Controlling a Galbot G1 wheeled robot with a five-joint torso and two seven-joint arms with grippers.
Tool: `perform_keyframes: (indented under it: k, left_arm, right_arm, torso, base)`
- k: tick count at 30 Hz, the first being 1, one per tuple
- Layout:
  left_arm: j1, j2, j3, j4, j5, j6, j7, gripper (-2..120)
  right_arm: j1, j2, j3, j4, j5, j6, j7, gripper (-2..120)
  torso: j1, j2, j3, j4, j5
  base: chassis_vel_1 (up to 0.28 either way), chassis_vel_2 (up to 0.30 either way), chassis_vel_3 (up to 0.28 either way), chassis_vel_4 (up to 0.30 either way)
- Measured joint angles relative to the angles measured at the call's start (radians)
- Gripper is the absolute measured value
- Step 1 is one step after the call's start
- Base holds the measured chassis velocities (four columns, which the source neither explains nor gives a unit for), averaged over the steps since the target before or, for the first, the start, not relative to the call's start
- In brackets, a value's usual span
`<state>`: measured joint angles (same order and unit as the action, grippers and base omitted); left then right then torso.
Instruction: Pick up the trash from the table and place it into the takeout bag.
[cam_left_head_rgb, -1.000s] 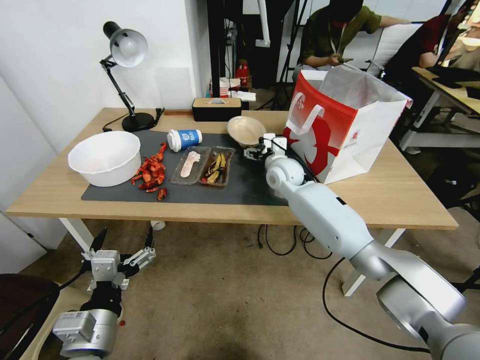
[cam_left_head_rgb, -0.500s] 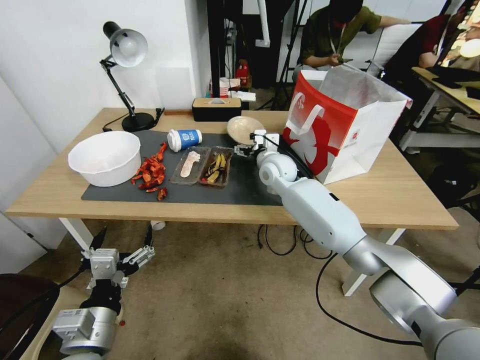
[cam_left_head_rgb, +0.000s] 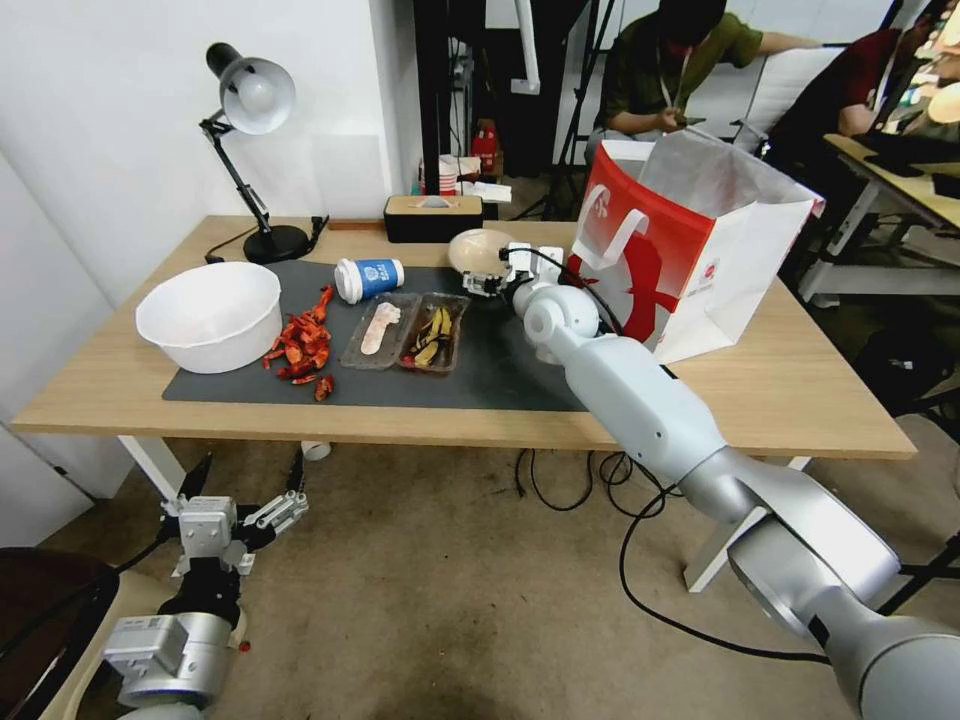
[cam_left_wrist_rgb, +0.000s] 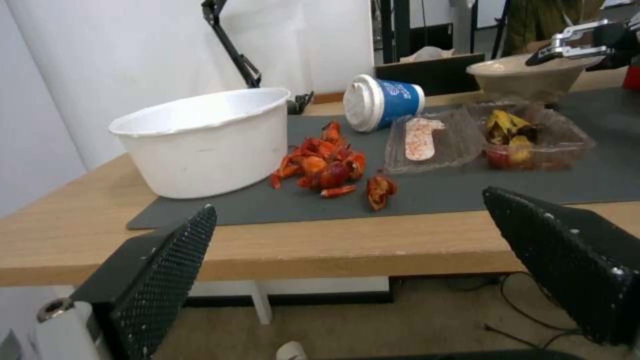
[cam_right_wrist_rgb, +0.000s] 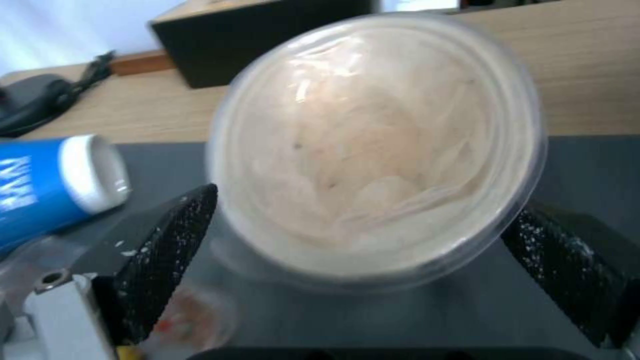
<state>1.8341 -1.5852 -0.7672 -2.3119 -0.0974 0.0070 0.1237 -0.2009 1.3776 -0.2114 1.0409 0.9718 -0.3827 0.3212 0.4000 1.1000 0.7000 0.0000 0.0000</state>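
A beige paper bowl (cam_left_head_rgb: 472, 250) (cam_right_wrist_rgb: 373, 150) (cam_left_wrist_rgb: 523, 77) sits tilted at the back of the dark mat, between the fingers of my right gripper (cam_left_head_rgb: 487, 272) (cam_right_wrist_rgb: 363, 207). The black pads stand open at the bowl's two sides. A blue-sleeved white coffee cup (cam_left_head_rgb: 370, 278) (cam_left_wrist_rgb: 383, 101) (cam_right_wrist_rgb: 47, 180) lies on its side on the mat, left of the bowl. The red and white takeout bag (cam_left_head_rgb: 700, 250) stands open on the table (cam_left_head_rgb: 800, 400), right of the bowl. My left gripper (cam_left_head_rgb: 240, 500) (cam_left_wrist_rgb: 367, 270) hangs open below the table's front edge.
A large white bowl (cam_left_head_rgb: 210, 315), red crayfish shells (cam_left_head_rgb: 300, 345) and two clear trays (cam_left_head_rgb: 405, 330) lie on the mat's left half. A desk lamp (cam_left_head_rgb: 250, 100) and a black tissue box (cam_left_head_rgb: 433, 217) stand at the back. Cables trail on the floor.
My right gripper has moved left and toward the table's back edge, and the paper bowl has shifted with it. The left arm has stayed still.
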Motion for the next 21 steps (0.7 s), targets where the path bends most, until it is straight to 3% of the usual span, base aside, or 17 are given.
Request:
perform_keyframes:
  k: [21]
  left_arm:
    - [-0.002,0.004,-0.003,-0.001,-0.003,0.003,-0.001,100]
  right_arm:
    - [0.04,0.042,0.037,-0.106,-0.02,-0.025,0.025,100]
  torso:
    - [0.0,0.0,0.0,0.0001,-0.0001]
  base:
    - [0.0,0.0,0.0,0.0]
